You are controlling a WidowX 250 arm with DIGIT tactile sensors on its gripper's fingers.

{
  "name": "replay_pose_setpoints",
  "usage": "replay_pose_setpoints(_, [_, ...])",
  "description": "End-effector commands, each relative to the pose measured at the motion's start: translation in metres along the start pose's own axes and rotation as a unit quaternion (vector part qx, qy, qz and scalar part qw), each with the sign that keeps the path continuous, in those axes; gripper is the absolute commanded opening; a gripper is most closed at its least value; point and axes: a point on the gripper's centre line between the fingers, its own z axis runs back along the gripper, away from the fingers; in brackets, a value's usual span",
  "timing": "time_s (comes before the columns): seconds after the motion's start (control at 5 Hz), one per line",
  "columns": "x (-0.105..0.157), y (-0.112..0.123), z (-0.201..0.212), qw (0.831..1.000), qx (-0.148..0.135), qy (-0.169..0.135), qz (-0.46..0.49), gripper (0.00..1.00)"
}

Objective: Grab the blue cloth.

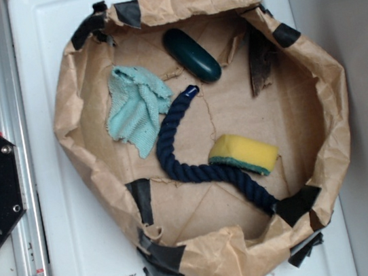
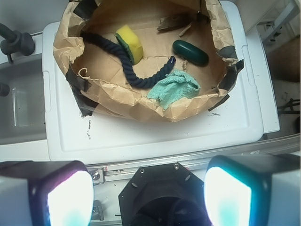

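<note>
The blue cloth (image 1: 137,107) is a pale aqua knitted rag, crumpled at the upper left inside the brown paper basin (image 1: 65,120). In the wrist view the cloth (image 2: 175,88) lies near the basin's near wall (image 2: 117,101). My gripper (image 2: 149,197) is open and empty, jaws wide apart, high above the black robot base (image 2: 162,188) and well short of the basin. The gripper does not show in the exterior view.
A navy rope (image 1: 179,149) curves through the basin beside the cloth. A yellow sponge (image 1: 242,153) rests on it. A dark teal oval case (image 1: 191,54) lies at the top. A dark wood scrap (image 1: 260,62) leans at the right. The basin sits on a white lid (image 1: 67,230). A metal rail (image 1: 9,135) runs along the left.
</note>
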Motion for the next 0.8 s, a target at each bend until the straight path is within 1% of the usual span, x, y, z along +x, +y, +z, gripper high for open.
replay_pose_setpoints(0.0, [0.000,0.000,0.000,1.000,0.000,0.000,0.000,1.00])
replay_pose_setpoints(0.2, [0.045,0.016,-0.055,0.997,0.061,0.027,-0.033,1.00])
replay_pose_setpoints(0.4, [0.085,0.015,-0.112,0.993,0.028,0.037,-0.111,1.00])
replay_pose_setpoints(0.6, [0.093,0.016,-0.150,0.989,0.047,0.051,-0.132,1.00])
